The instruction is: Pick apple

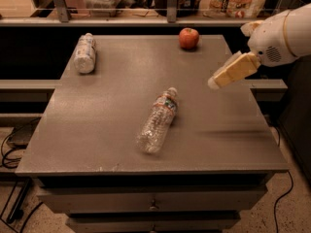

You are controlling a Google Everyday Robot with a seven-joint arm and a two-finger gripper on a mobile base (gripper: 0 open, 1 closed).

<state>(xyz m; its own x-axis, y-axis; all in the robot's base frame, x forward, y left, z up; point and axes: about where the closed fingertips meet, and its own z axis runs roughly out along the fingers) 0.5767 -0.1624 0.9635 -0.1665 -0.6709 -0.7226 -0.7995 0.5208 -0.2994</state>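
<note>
The gripper (pixel 215 83) hangs over the table's (pixel 97 130) right side, touching nothing; it's spread wide open. The apple (pixel 189 38) sits upright near the far edge, well apart.

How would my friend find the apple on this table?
Find the big grey table and look along its far edge, right of the middle. The apple sits there, beyond the gripper hovering over the table's right side. It is the only small, round, red thing; the middle bottle and the far-left bottle are long and lying down.
</note>
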